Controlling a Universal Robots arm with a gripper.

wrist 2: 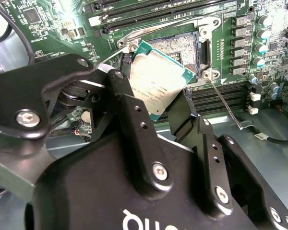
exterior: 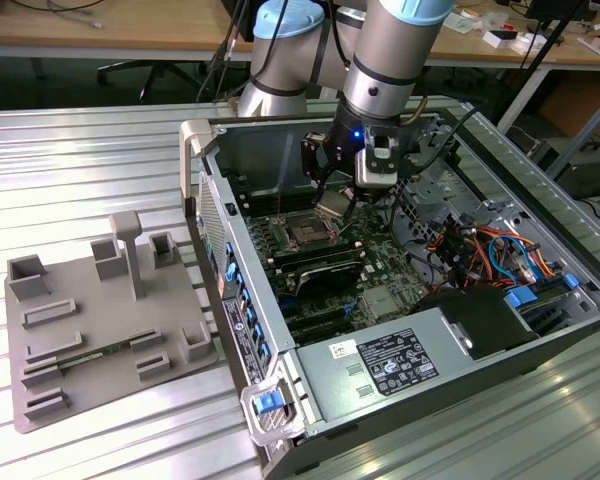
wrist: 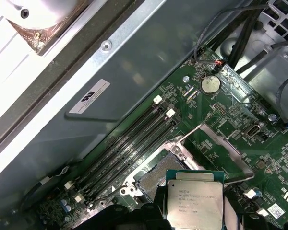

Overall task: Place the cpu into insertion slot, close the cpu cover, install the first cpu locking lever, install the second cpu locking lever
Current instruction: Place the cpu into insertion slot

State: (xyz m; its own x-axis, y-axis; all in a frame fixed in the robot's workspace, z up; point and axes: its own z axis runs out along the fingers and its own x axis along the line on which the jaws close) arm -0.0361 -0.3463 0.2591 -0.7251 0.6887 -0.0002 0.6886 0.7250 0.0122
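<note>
One chip, the cpu (wrist 2: pixel 156 79), is clamped in the gripper (wrist 2: pixel 151 90), pinched on opposite edges by the two black fingers (wrist 2: pixel 134 115), metal top facing the wrist cameras. It hangs over the slot (wrist 2: pixel 176 45) and is not yet seated. In the second wrist view the chip covers the slot's near corner, and the bare pin field lies just beyond its far edge. The cover (wrist: pixel 224 142) appears to be swung open beside the slot, though its hinge is hard to make out. In the exterior view the gripper sits low inside the open case (exterior: pixel 260 150), just above the board.
</note>
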